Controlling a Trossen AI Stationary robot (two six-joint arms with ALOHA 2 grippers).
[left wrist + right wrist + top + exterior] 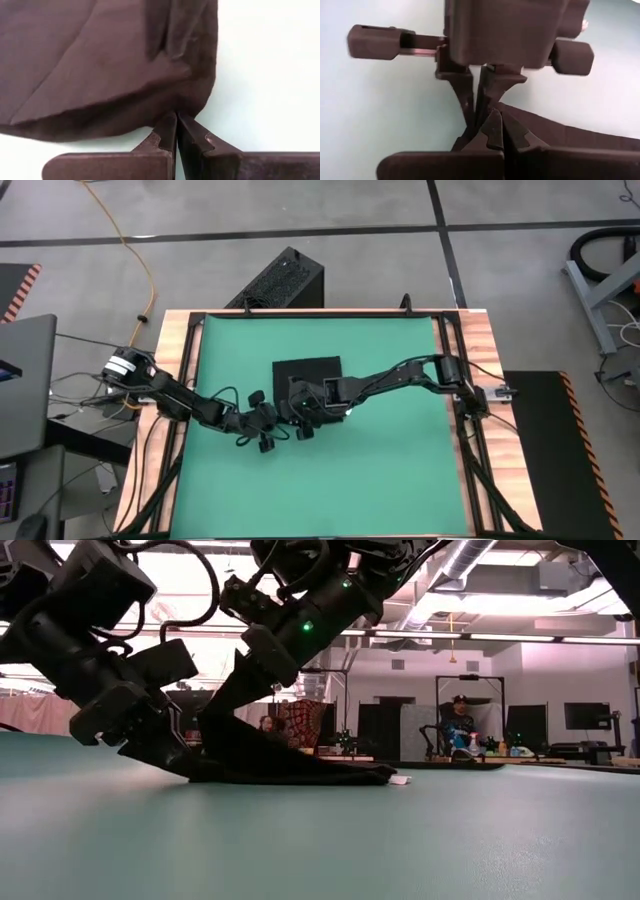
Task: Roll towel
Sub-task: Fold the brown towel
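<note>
The black towel (308,372) lies on the green mat, mostly flat, with its small white tag (400,779) on the mat at one end. Its near-left corner is raised off the mat (222,735). My left gripper (279,419) comes in from the table's left and is shut on the towel's edge; it also shows in its wrist view (176,121). My right gripper (293,412) comes in from the right, faces the left one and is shut on the towel right beside it (500,125). My left gripper pinches a bunched bit of the towel's edge (182,102) between its two fingers, near a corner. The fingers slant down from the table's left. The rest of the towel spreads away from them on the mat. My right gripper pinches the towel's edge (520,116) between its two fingers, close beside the left gripper's fingers (470,107). It slants down from the right. The cloth (215,730) rises to the fingers and slopes down to the flat part on the mat.
The green mat (400,470) lies open to the right of and in front of the towel. A black frame (455,360) runs round the mat. A hard black ribbed box (280,280) stands on the floor beyond the table's far edge. A person (458,725) sits far back in the room.
</note>
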